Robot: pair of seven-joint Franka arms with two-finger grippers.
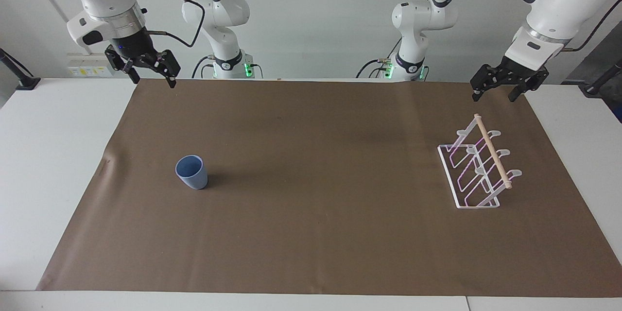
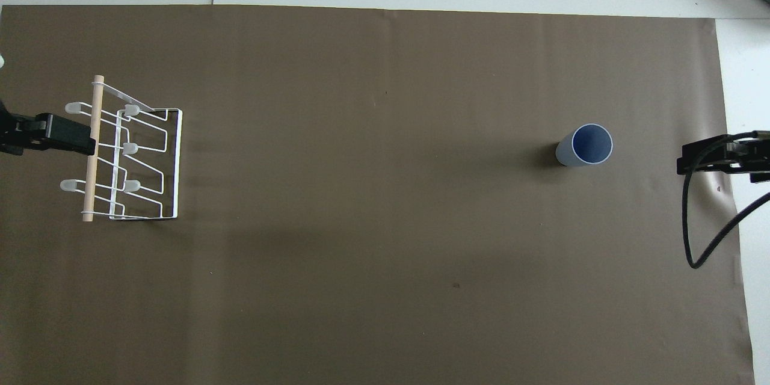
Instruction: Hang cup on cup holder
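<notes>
We list: cup [image 1: 191, 172] upright on the brown mat [image 1: 311, 194], cup holder [image 1: 478, 165] well apart; left hand [image 1: 498, 91] and right hand [image 1: 148, 75] raised, both released, empty.

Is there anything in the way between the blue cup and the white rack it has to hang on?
No, nothing visible. Only bare brown mat lies between the cup, standing upright toward the right arm's end, and the cup holder toward the left arm's end. Both pincers, right and left, hang open and empty.
</notes>
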